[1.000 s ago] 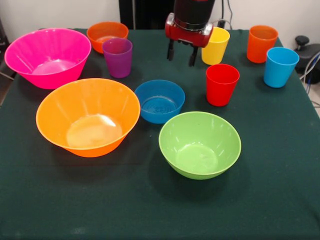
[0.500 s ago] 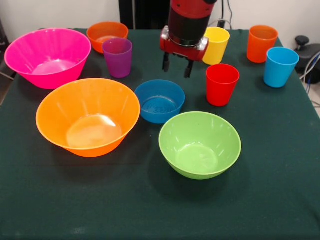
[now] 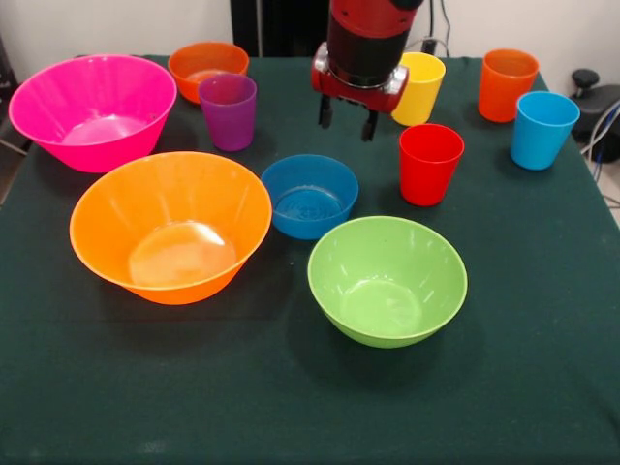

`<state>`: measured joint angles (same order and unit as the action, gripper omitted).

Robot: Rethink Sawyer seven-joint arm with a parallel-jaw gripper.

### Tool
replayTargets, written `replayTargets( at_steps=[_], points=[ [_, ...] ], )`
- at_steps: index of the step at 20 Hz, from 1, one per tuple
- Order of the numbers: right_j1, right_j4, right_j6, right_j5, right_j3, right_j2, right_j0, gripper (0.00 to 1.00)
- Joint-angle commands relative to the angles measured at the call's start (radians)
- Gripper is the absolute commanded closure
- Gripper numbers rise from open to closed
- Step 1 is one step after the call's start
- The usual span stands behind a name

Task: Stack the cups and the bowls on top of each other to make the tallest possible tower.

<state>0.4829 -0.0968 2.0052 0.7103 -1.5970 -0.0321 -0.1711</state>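
Nothing stacked: we see every bowl and cup standing apart on the table (image 3: 542,387).

From the left, we find the pink bowl (image 3: 92,108) at the far corner, the big orange bowl (image 3: 170,225) in front of it, and the small orange bowl (image 3: 206,66) with the purple cup (image 3: 229,110) just before it. The blue bowl (image 3: 310,195) sits mid-table, the green bowl (image 3: 387,279) nearer the camera. The gripper (image 3: 347,119) hangs above the cloth behind the blue bowl, jaws apart and empty. Then come the yellow cup (image 3: 420,87), red cup (image 3: 430,162), orange cup (image 3: 507,83) and light blue cup (image 3: 542,129).
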Motion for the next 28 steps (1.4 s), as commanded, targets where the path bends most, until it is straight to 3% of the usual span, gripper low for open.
replayTargets(
  at_steps=[1,15,28],
  points=[
    [0.052,0.035,-0.008,0.117,0.031,0.117,-0.019,0.00],
    [0.099,0.042,-0.011,0.189,0.030,0.119,-0.023,0.00],
    [0.074,0.029,-0.003,0.203,0.076,0.115,-0.016,0.00]
  ],
)
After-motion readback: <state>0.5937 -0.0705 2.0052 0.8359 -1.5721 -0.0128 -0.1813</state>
